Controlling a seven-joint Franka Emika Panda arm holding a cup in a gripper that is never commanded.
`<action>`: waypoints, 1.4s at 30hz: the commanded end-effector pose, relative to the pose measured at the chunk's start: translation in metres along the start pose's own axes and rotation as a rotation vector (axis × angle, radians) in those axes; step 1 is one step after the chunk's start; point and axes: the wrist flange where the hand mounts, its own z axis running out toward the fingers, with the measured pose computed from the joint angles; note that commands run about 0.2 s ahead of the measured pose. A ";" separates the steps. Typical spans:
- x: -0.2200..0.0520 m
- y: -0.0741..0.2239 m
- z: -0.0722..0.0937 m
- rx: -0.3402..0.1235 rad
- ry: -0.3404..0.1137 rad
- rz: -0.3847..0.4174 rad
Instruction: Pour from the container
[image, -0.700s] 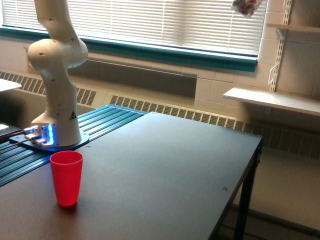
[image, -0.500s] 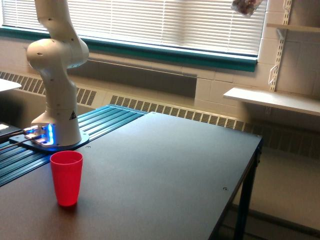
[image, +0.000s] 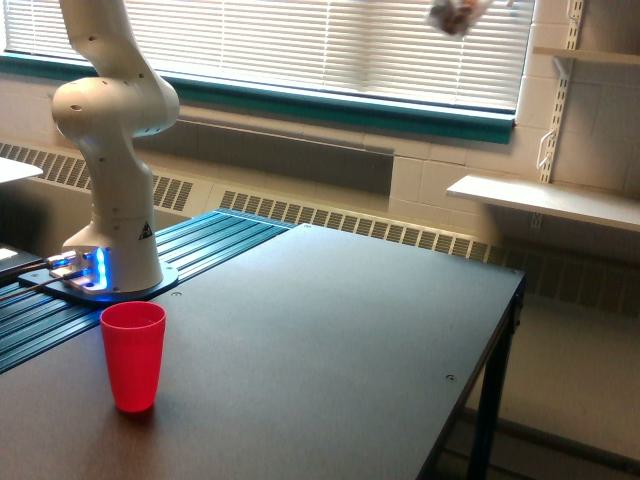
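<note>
Container (image: 455, 14), clear with reddish and dark bits inside, shows blurred at the very top edge of the exterior view, high above the surface (image: 340, 340) and toward the view's right. Whatever holds it is cut off by the frame, so the pincer is out of sight and its state cannot be told. Only the arm (image: 108, 150), white and jointed, rises from its base with a blue light at the view's left and leaves the frame at the top.

Red cup (image: 132, 356) stands upright and open near the front left of the dark surface, well apart from the container; it looks placed as the target for the pour, which has not begun. The container seems carried high to clear everything on its way.

Behind are window blinds, a green sill, radiator grilles and wall shelves at the right.
</note>
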 end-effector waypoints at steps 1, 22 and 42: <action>-0.007 0.034 -0.024 -0.099 0.006 0.067; 0.001 0.151 -0.125 -0.291 0.096 0.370; -0.006 0.236 -0.138 -0.489 0.115 0.673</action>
